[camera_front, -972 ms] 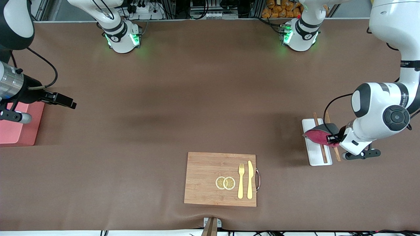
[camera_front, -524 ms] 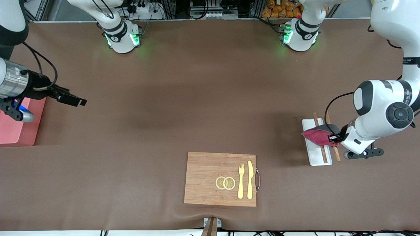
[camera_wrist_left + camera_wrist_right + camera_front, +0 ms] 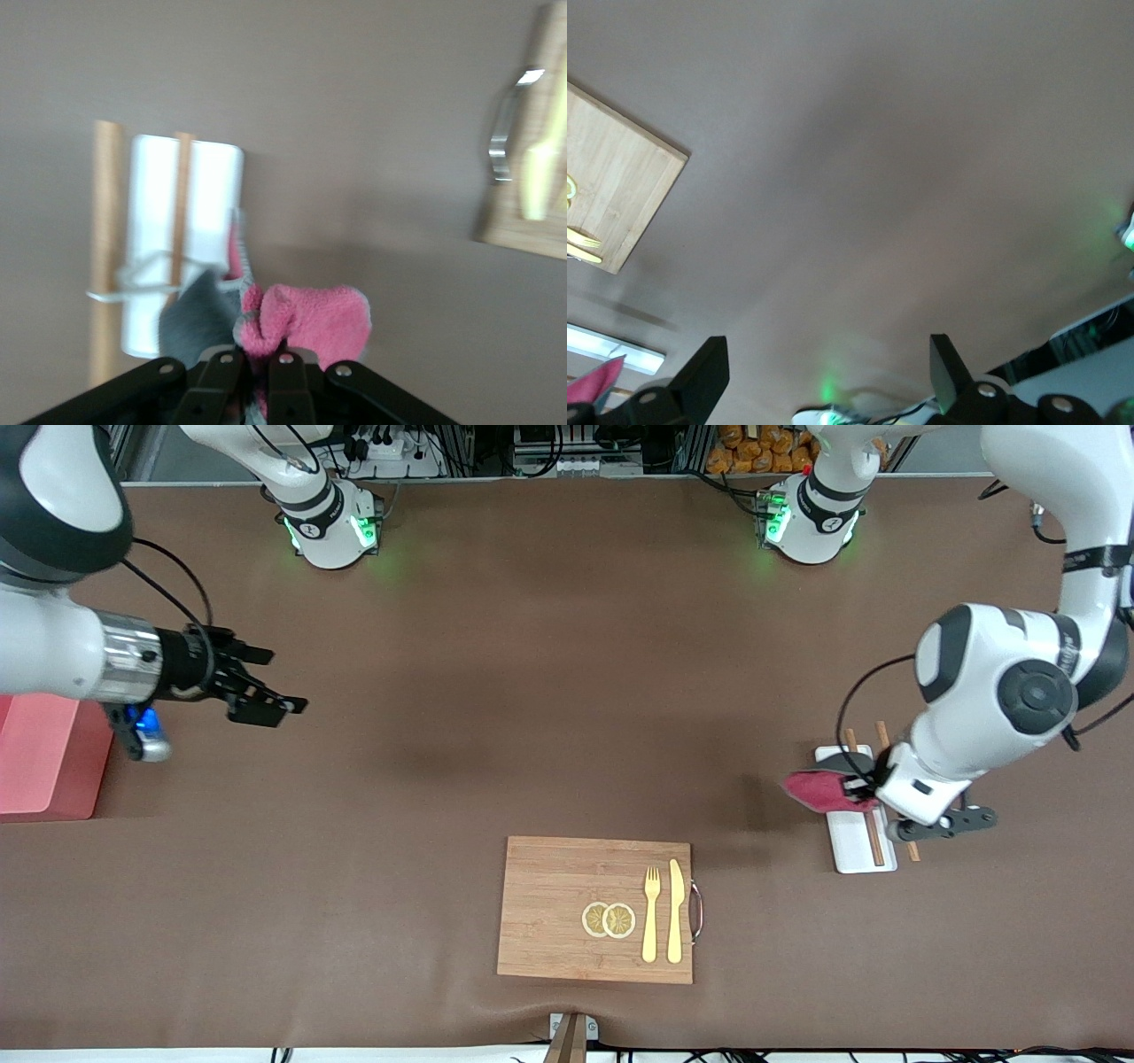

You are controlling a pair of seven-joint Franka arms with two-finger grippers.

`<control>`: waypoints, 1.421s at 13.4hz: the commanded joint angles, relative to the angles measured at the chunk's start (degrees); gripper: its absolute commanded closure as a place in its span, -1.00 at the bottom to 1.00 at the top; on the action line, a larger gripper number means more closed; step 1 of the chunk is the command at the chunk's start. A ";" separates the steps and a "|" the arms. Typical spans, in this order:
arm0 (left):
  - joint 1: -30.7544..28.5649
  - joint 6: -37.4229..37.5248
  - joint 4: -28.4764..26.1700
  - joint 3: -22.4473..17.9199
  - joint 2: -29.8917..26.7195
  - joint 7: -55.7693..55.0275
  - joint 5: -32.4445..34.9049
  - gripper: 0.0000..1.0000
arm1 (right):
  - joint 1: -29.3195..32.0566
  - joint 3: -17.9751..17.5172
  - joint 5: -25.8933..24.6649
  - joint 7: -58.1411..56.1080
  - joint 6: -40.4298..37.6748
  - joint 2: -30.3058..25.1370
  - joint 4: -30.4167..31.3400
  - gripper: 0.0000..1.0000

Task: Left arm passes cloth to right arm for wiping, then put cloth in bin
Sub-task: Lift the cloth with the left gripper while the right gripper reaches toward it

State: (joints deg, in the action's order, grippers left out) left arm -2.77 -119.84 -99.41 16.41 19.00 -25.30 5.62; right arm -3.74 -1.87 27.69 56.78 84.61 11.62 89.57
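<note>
The cloth (image 3: 817,789), magenta-red with a dark grey face, hangs from my left gripper (image 3: 855,790), which is shut on it over the edge of the white tray (image 3: 852,841). In the left wrist view the cloth (image 3: 310,319) bunches between the shut fingers (image 3: 252,381). My right gripper (image 3: 266,682) is open and empty, up over the bare table near the right arm's end; its fingers (image 3: 704,376) stand wide apart in the right wrist view. The pink bin (image 3: 40,757) sits at the right arm's end of the table, partly hidden by the right arm.
One wooden chopstick lies on the white tray, another beside it. A wooden cutting board (image 3: 554,908) with lemon slices (image 3: 609,919), a yellow fork (image 3: 651,912) and a knife (image 3: 675,911) lies near the front camera. The arm bases (image 3: 332,527) stand along the table's back edge.
My left gripper has carried the cloth off the tray's middle toward the table's centre. My right gripper has swung out from over the bin toward the centre and turned.
</note>
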 commanded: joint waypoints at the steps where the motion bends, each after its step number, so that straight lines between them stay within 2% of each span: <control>1: -0.04 1.01 1.14 6.06 -0.20 -9.46 -0.69 1.00 | 0.83 0.11 5.69 2.55 -0.76 2.79 -0.72 -1.00; 4: 2.06 0.40 3.59 10.74 1.20 -19.84 -4.73 1.00 | -0.13 0.02 10.00 6.91 -0.24 4.90 -0.72 -1.00; 6: 6.18 0.22 6.32 11.18 2.87 -27.30 -7.71 1.00 | -1.88 0.11 13.69 9.48 1.51 6.74 -0.80 -1.00; 9: 13.30 -2.49 10.97 11.10 5.77 -39.17 -10.19 1.00 | -5.04 0.11 14.15 13.61 4.67 8.33 -0.72 -1.00; 15: 22.27 -19.17 13.45 11.19 11.93 -56.15 -11.77 1.00 | -10.50 0.02 14.23 20.99 10.05 10.44 -0.63 -1.00; 19: 25.71 -26.75 13.62 11.18 12.64 -63.45 -11.77 1.00 | -13.66 0.11 14.23 24.61 13.73 11.84 -0.36 -1.00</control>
State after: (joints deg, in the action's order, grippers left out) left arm 21.97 -144.82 -87.52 27.78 31.19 -86.27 -4.75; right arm -16.01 -2.05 40.82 79.68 96.65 22.04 89.68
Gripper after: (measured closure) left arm 0.925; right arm 0.000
